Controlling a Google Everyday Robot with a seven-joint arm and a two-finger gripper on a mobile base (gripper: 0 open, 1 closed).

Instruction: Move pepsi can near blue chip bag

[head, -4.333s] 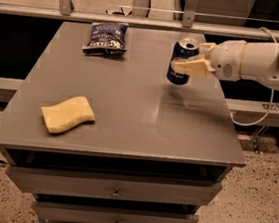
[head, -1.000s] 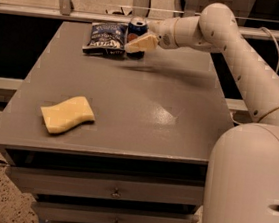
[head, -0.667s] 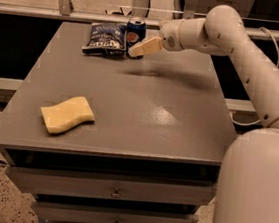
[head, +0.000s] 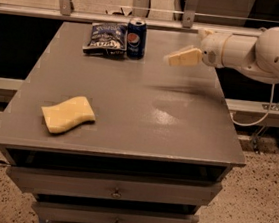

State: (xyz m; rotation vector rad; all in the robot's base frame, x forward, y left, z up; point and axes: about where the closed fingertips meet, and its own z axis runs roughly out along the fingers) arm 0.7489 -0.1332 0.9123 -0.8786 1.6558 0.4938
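The pepsi can, dark blue with a round logo and a silver top, stands upright at the back of the grey table. It stands right beside the blue chip bag, touching or almost touching the bag's right edge. My gripper is above the table to the right of the can, well apart from it and holding nothing. Its pale fingers point left toward the can.
A pale yellow sponge lies at the front left of the table. A metal railing runs behind the table's far edge. Drawers sit under the table top. My white arm reaches in from the right.
The gripper carried the can from the right side to the bag, let go of it there, and has pulled back to the right. The can now stands alone beside the bag.
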